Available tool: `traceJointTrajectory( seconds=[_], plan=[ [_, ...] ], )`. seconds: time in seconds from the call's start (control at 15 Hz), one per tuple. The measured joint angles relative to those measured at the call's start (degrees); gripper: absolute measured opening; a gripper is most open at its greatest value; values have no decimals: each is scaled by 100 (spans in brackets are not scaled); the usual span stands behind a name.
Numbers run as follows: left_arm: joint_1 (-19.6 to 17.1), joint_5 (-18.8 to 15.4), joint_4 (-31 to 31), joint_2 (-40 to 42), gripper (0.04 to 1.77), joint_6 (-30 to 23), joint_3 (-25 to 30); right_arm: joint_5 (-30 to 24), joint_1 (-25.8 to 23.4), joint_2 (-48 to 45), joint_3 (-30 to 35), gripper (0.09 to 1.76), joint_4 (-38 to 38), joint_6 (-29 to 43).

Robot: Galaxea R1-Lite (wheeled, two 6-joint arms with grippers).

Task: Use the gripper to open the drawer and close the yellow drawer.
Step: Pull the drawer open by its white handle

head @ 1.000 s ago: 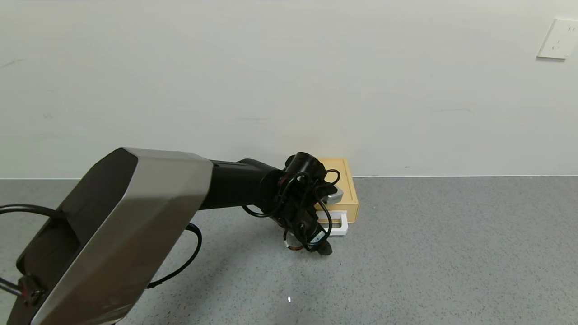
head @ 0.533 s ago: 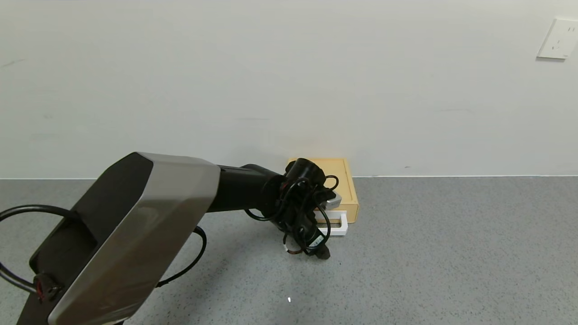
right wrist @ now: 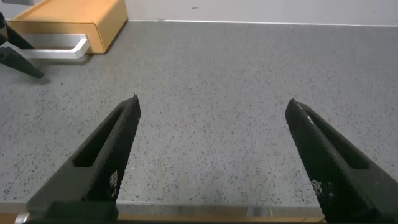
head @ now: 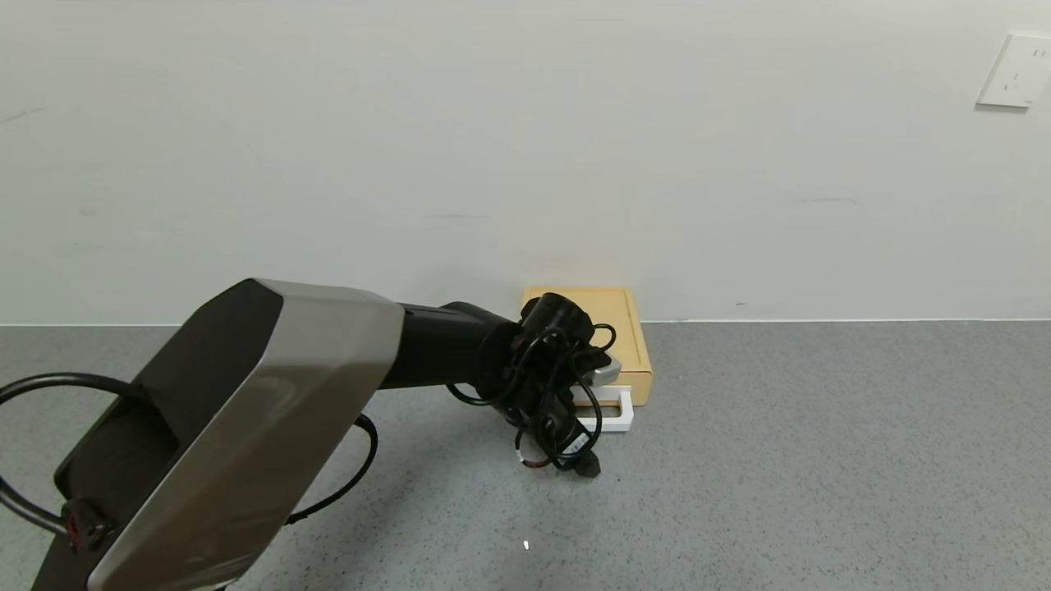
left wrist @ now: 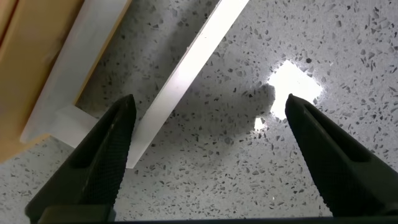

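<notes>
The yellow drawer (head: 628, 341) sits on the grey speckled floor (head: 821, 460) against the white wall (head: 493, 148), with its white loop handle (head: 612, 410) facing outward. The left gripper (left wrist: 208, 118) hangs low just in front of that handle, fingers spread wide and holding nothing; one fingertip (left wrist: 121, 115) is beside the handle's outer bar. A white label on the wrist tool (head: 579, 443) is too small to read (likewise the markings on the wall socket (head: 1016, 71)). The right gripper (right wrist: 211, 109) hovers over bare floor well apart from the drawer, fingers also spread.
</notes>
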State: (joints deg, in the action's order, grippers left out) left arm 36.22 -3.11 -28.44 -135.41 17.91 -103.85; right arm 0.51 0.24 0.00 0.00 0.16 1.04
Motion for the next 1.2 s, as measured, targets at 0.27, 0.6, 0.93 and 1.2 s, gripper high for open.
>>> traceJointTrajectory(
  seconds=[0.27, 0.6, 0.93, 1.2],
  plan=[
    [57, -33, 6, 85, 172, -74, 197, 1, 0, 0, 0, 171, 2, 0],
    [219, -16, 50, 269, 172, -228, 606, 0, 0, 0, 0, 171, 2, 0],
    [400, 17, 50, 545, 172, -273, 1129, 1, 0, 0, 0, 171, 2, 1],
    [568, 154, 27, 722, 172, -578, 1384, 1, 0, 0, 0, 171, 2, 1]
  ],
)
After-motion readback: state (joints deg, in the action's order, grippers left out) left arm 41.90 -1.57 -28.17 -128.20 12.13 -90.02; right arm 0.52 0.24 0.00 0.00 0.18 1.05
